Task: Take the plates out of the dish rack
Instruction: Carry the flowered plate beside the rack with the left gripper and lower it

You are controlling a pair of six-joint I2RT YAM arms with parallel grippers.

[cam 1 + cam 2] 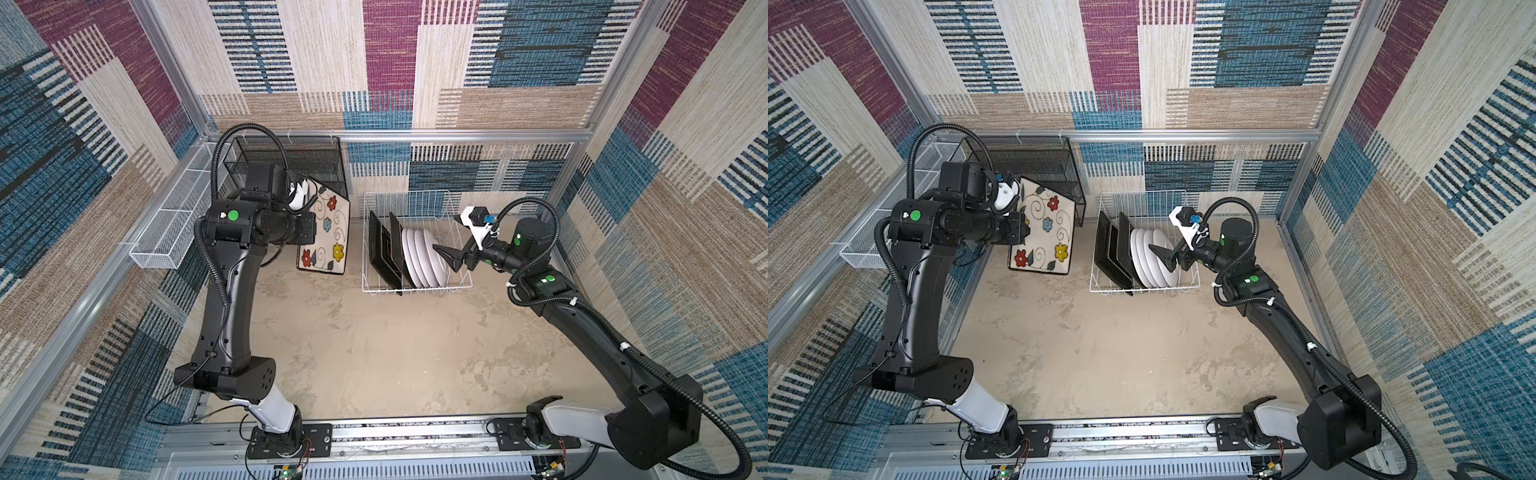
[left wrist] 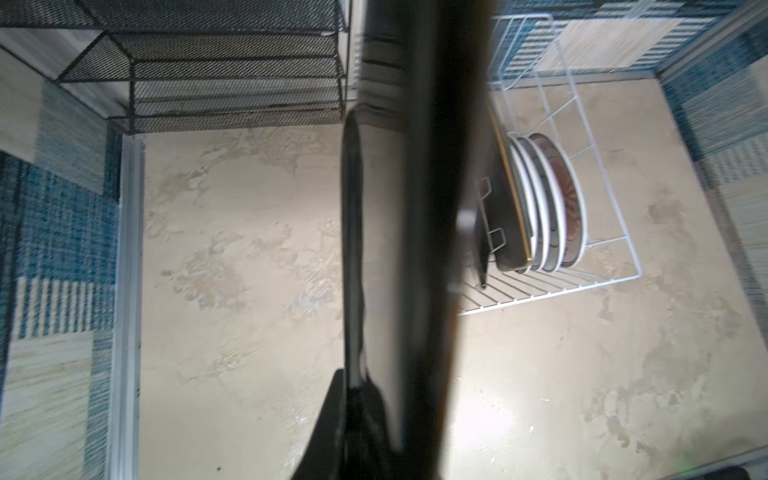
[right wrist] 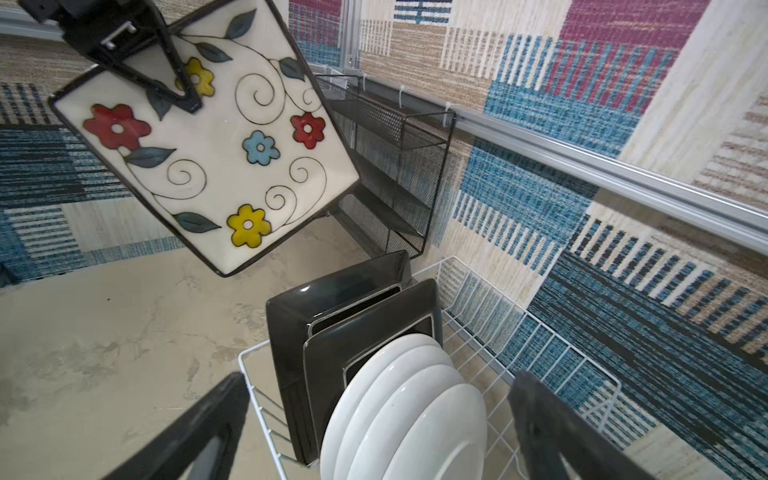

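Left fingers [image 3: 187, 99] pinch the flowered plate [image 3: 232, 166] (tilted); right fingers [image 3: 540, 415] spread wide

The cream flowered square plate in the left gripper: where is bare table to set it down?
The beige table is bare from the white wire dish rack forward to its near edge, and beneath the cream flowered square plate. Crowded: inside the rack and by the black mesh shelf unit.

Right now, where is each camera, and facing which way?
Top views: high above the bases, looking down on the table; left arm and right arm show whole.
Left wrist: left of the dish rack, looks along its held square plate toward it; shut jaws partly show.
Right wrist: above the rack, facing the round plates; open jaws show.
Shared: both wrist views show rack and black shelf.
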